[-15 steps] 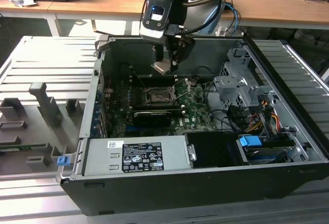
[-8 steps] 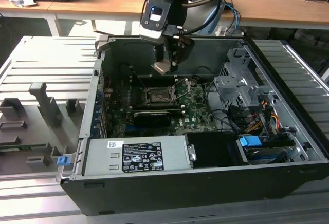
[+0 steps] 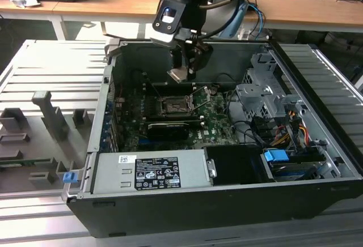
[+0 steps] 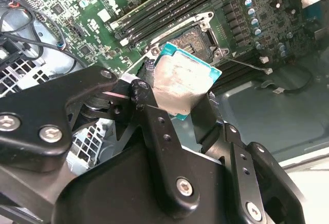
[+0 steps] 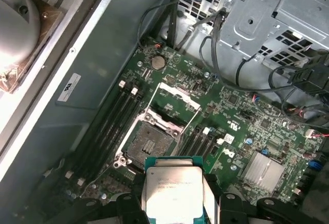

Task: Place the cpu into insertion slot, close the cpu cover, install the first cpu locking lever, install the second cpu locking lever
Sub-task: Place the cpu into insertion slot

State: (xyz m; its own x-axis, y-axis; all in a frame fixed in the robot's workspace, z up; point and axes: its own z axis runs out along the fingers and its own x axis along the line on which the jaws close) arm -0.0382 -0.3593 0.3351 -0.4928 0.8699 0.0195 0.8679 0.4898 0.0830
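My gripper is shut on the cpu, a small silvery square chip hanging tilted above the motherboard inside the open computer case. In the first wrist view the cpu sits between the black fingers, close to the insertion slot, a square black socket that lies open and bare. Just beyond the socket, the cpu cover stands raised. In the second wrist view the cpu partly hides the insertion slot. A thin locking lever sticks up beside the insertion slot.
A grey power supply box lies along the case's front. A bank of long black memory slots sits just in front of the socket. At the exterior view's right are a metal drive cage, cables and a blue clip. Memory slots flank the socket.
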